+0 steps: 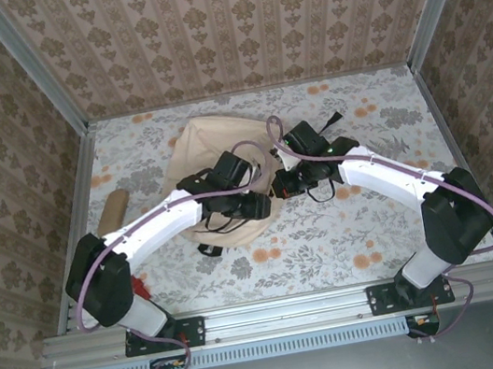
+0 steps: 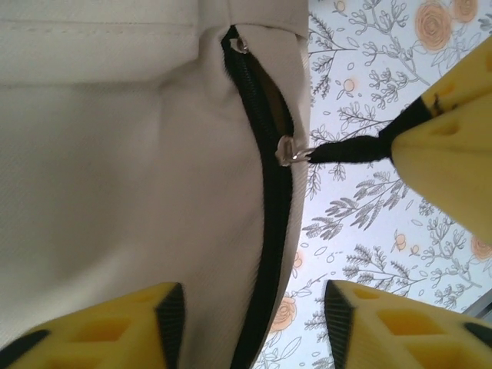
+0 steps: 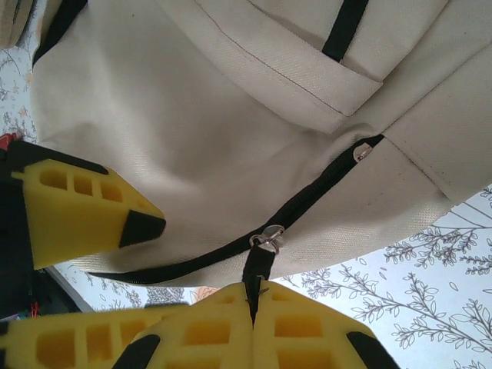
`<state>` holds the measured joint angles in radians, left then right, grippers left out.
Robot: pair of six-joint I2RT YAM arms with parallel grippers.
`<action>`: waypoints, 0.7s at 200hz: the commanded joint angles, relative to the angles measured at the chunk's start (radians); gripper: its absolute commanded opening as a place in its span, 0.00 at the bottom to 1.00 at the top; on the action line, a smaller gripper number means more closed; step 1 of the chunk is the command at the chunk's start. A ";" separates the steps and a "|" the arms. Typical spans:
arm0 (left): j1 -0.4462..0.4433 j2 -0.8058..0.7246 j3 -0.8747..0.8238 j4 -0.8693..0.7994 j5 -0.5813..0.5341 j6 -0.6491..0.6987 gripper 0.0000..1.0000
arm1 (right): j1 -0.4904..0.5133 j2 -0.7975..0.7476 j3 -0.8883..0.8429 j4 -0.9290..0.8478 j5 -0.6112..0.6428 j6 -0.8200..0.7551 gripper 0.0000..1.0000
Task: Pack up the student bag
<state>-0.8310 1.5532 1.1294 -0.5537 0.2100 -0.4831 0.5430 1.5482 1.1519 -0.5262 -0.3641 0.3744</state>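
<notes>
Clamped with right gripper [image 3: 252, 298] on zip pull [image 3: 255, 270] of student bag [image 3: 192, 138]; hovering with left gripper [image 2: 254, 306] half open, seemingly empty.

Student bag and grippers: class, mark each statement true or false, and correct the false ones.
1. The right gripper is shut on the black zip pull. True.
2. The left gripper is clamped on the student bag. False: its fingers stand apart, open, and in the left wrist view the zip runs between them.
3. The tablecloth is plain white. False: it bears a floral print.
4. The pencil case lies on the table, outside the bag. True.
</notes>
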 commanded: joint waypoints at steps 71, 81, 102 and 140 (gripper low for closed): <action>-0.022 0.021 -0.162 0.050 0.059 0.025 0.14 | -0.024 0.128 0.074 -0.043 0.137 0.039 0.00; -0.028 0.028 -0.177 0.056 0.067 0.026 0.13 | -0.028 0.145 0.086 -0.037 0.143 0.044 0.00; -0.038 0.041 -0.200 0.060 0.071 0.029 0.11 | -0.035 0.177 0.122 -0.020 0.163 0.058 0.00; -0.044 0.057 -0.229 0.063 0.077 0.030 0.07 | -0.047 0.230 0.193 -0.035 0.278 0.082 0.00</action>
<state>-0.8532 1.5795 0.9432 -0.3916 0.2428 -0.4587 0.5274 1.7542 1.2709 -0.5705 -0.2424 0.4259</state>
